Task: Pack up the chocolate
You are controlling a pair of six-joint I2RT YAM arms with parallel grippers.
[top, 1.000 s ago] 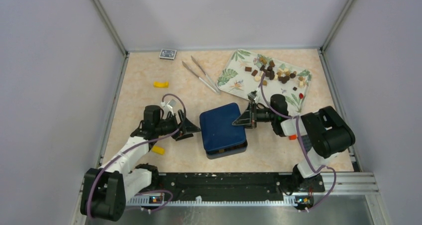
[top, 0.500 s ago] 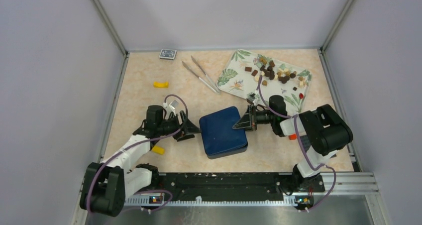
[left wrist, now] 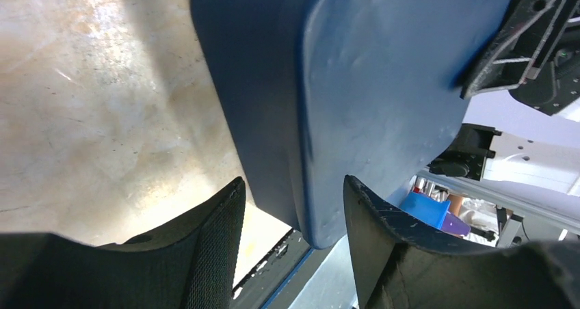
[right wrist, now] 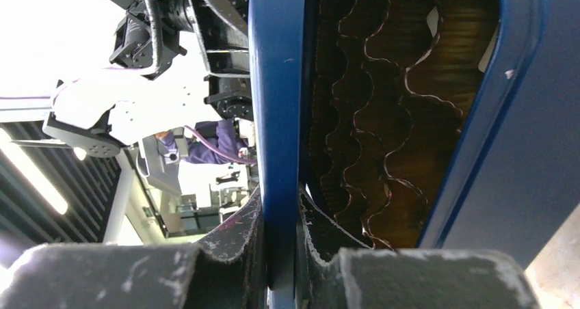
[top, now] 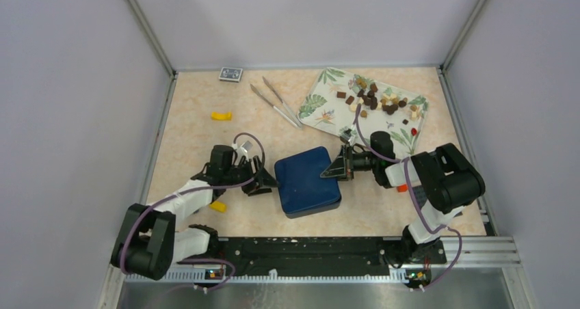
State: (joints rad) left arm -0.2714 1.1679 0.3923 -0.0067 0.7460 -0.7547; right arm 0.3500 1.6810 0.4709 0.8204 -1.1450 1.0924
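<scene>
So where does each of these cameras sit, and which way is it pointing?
Top external: fixed above and behind, looking down on the table, blue box and leaf-patterned tray of chocolates; left arm and right arm show whole.
Left wrist: on the left arm, looking along the left gripper, its open fingers straddling the blue lid.
Right wrist: on the right arm, looking along the right gripper, shut on the lid, into the brown scalloped insert.
Both wrist views share the lid and the other arm's gripper.
</scene>
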